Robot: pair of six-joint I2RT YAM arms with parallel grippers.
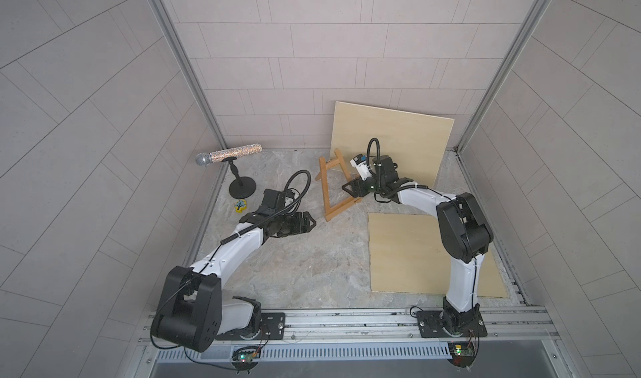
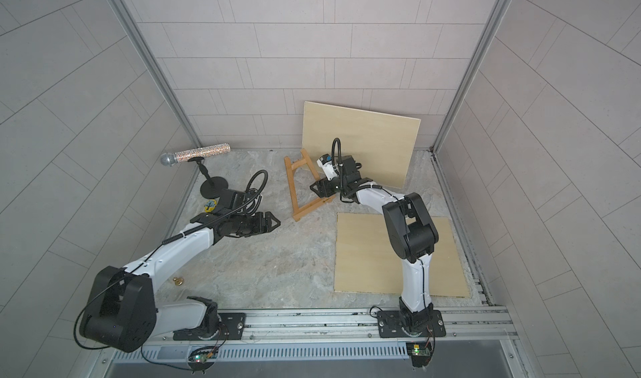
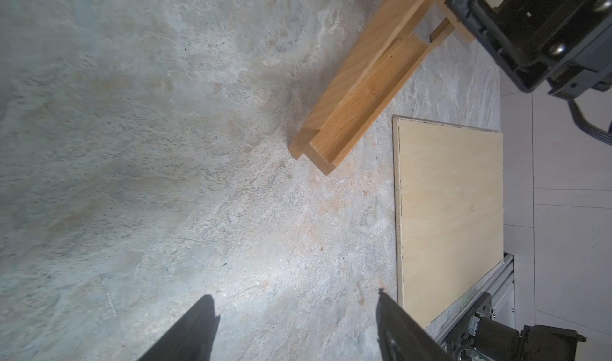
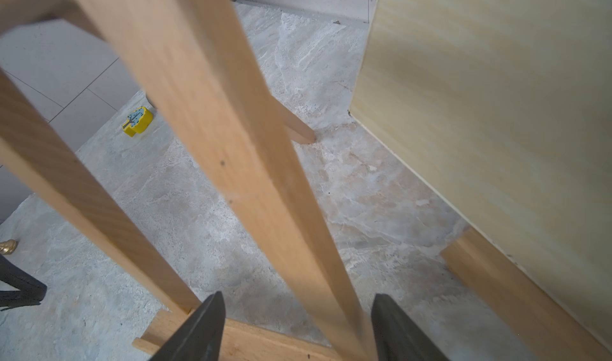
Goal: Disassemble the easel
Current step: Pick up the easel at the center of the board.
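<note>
In both top views the left arm stretches low over the counter. The left gripper is near the easel but apart from it. The right arm bends at the elbow and reaches back to the easel's right leg, where the right gripper meets it; its fingertips are hard to make out against the wood. The easel stands at the back of the counter, in front of a leaning board.

In the left wrist view the left gripper is spread wide and empty above bare counter. The easel lies ahead, its upper part cut off.

In the right wrist view the right gripper straddles a blurred leg of the easel. A gap shows on one side, so it is not clamped.
</note>
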